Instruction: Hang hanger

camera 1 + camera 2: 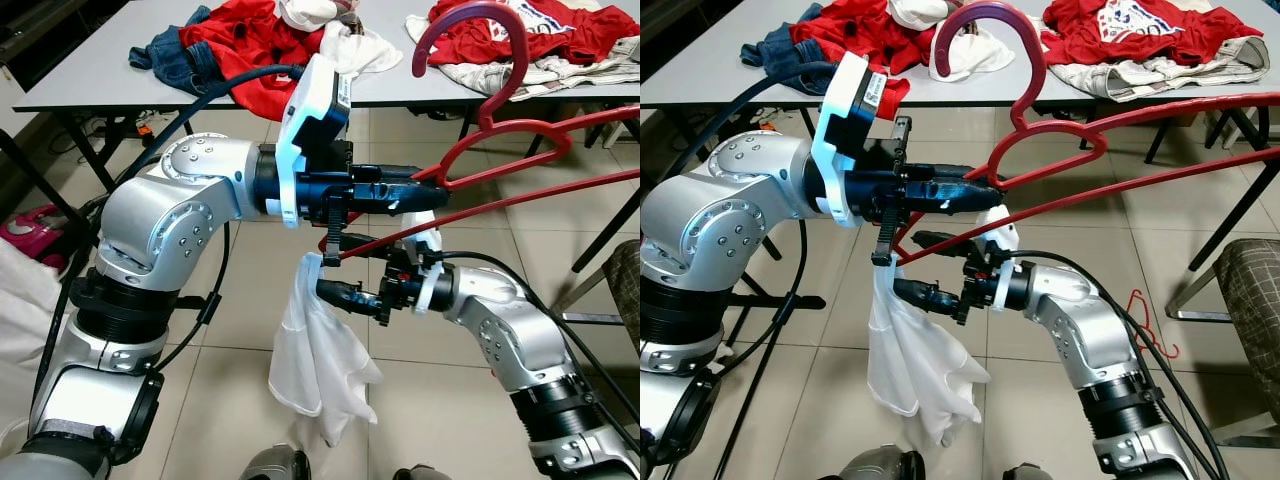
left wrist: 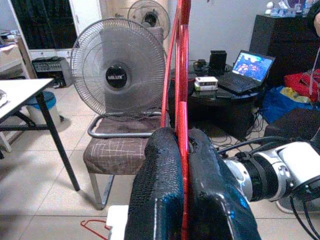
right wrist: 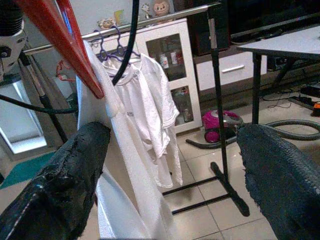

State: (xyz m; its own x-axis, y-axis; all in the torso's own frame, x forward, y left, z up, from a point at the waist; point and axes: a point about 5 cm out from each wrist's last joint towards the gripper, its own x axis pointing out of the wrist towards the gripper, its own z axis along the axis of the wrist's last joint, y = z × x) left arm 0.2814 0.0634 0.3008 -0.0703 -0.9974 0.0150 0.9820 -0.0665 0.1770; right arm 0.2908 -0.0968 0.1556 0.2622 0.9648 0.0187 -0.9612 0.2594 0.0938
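Gripping red hanger (image 1: 520,160): left tool (image 1: 425,190) closed.

The left gripper (image 2: 182,175) has its two black fingers (image 2: 155,195) pressed together on the red hanger (image 2: 183,75). Beyond stand a grey fan (image 2: 118,70), a checked chair (image 2: 117,155) and an open laptop (image 2: 246,70).

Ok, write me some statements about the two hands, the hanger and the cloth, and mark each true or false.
1. The left hand is shut on the red hanger. True.
2. The right hand is clamped shut. False: its fingers stand wide apart.
3. A white cloth hangs from the hanger's end. True.
4. The hanger already hangs on a rail. False: the left hand holds it in the air.
5. The table carries red clothes. True.
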